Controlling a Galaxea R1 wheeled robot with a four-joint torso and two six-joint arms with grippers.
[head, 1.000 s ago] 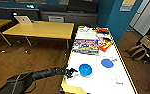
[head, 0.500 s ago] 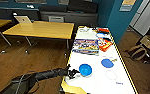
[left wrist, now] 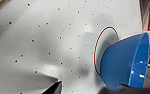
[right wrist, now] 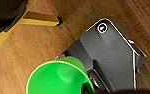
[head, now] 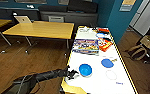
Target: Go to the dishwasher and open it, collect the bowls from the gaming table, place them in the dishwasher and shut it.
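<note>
Two blue bowls [head: 85, 69] [head: 107, 63] sit on the white table [head: 96, 85]; left end effector [head: 72, 74] reaches toward the nearer one's rim. Right end effector grips a green bowl [right wrist: 58, 77]. Board-game boxes [head: 86, 46] lie beyond.

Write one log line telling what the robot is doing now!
left gripper reaching round blue plastic bowl | on white-topped gaming table | small green plastic bowl at right wrist

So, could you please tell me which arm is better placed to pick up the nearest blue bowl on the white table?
Probably the left. Its gripper is already reaching over the gaming table edge right beside the blue bowl, which looms close in the left wrist view. The right wrist view has the green bowl right at its gripper, over the wooden floor.
</note>
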